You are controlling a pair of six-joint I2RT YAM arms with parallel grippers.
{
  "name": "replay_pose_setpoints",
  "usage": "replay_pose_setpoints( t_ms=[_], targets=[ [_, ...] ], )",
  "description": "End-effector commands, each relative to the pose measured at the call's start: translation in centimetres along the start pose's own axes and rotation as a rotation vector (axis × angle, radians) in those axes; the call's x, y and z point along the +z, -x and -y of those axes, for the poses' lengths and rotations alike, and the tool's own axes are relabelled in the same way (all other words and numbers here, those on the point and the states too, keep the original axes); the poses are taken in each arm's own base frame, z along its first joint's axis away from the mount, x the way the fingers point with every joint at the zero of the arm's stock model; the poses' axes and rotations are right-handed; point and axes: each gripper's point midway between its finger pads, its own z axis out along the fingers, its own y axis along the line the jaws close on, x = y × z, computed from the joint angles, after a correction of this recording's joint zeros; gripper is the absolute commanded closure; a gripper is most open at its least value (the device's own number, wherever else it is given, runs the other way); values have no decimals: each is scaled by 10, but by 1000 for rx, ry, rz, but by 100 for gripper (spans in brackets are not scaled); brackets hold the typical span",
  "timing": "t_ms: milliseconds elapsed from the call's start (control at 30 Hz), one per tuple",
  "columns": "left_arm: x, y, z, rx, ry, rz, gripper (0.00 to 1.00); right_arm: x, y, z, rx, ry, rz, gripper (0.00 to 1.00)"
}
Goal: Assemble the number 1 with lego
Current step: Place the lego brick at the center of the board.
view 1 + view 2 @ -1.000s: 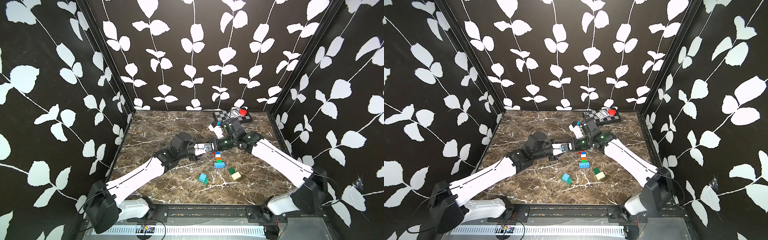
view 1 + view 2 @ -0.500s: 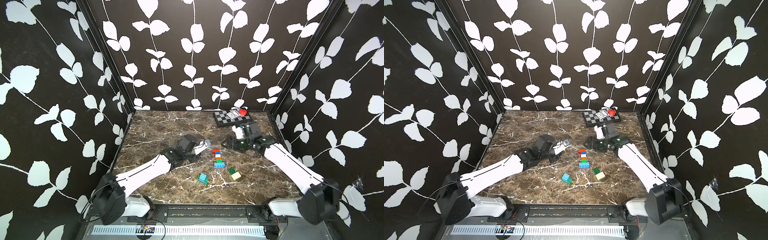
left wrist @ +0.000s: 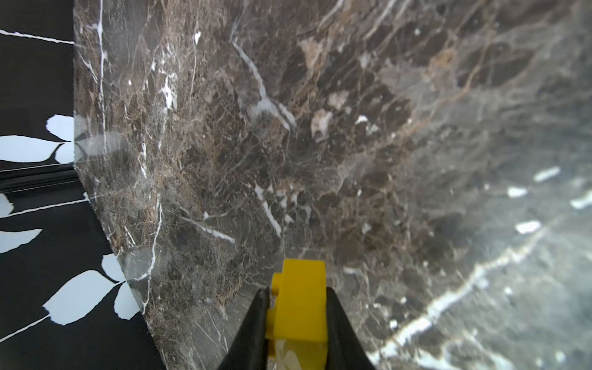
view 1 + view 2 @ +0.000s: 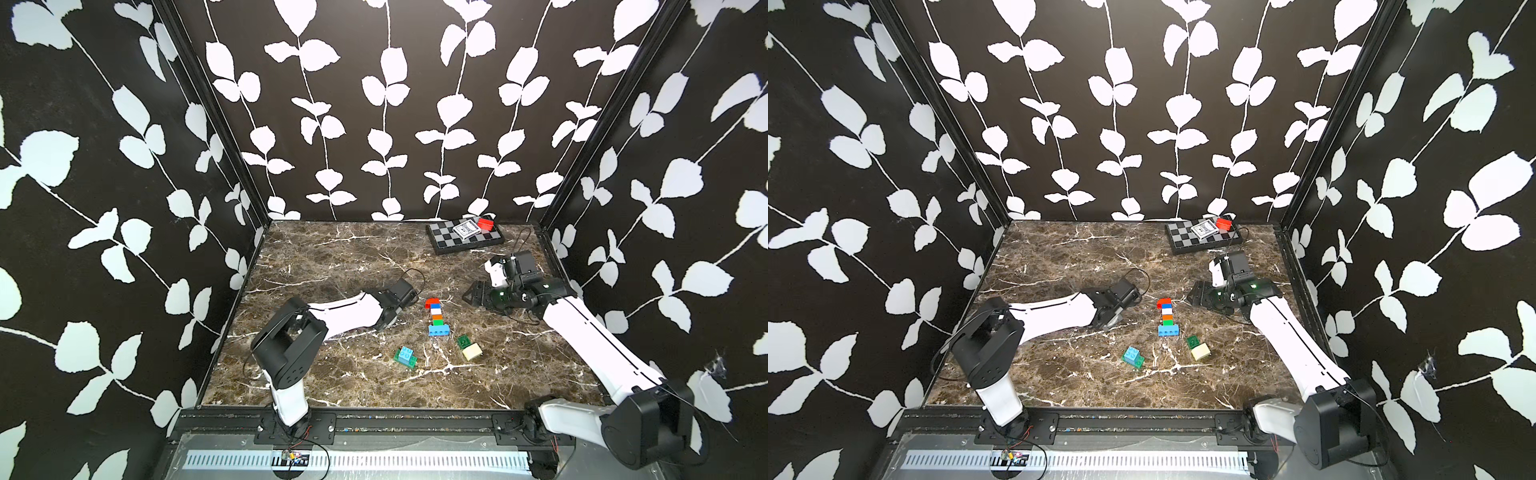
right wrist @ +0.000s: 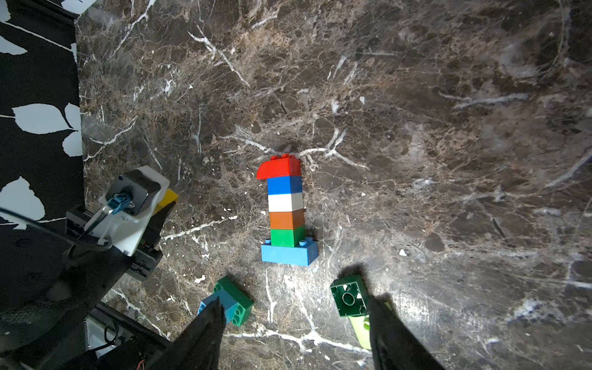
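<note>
The lego figure (image 4: 435,316) (image 4: 1168,316) (image 5: 286,211) lies flat on the marble: a red curved brick, then blue, white, orange and green, on a wider light blue base. My left gripper (image 3: 298,291) is shut on a yellow brick (image 3: 299,314) and hangs low over the table left of the figure (image 4: 390,320) (image 4: 1112,321). My right gripper (image 5: 294,304) (image 4: 471,297) (image 4: 1196,296) stands open and holds nothing, to the right of the figure's top.
A blue-on-green brick (image 4: 406,356) (image 5: 229,304), an upturned dark green brick (image 4: 464,341) (image 5: 349,296) and a cream brick (image 4: 472,351) lie in front of the figure. A chessboard (image 4: 446,243) at the back right carries a card deck (image 4: 465,230) and a red brick (image 4: 485,225).
Both grippers were together at the top of the figure. The right gripper opened and drew back to the right. The left arm pulled back to the left and lowered.
</note>
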Motion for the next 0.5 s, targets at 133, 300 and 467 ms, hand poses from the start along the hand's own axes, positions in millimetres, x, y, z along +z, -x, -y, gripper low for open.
replay_pose_setpoints(
  t_ms=[133,300,467],
  targets=[
    [0,3,18,32,-9,-33,80,-2,-7,12,-3,-16,-9,30],
    [0,5,27,47,-39,-34,71,-1,-7,14,2,-12,-10,30],
    [-3,9,37,42,-92,-15,60,-1,-7,14,-1,-10,-13,30]
  ],
)
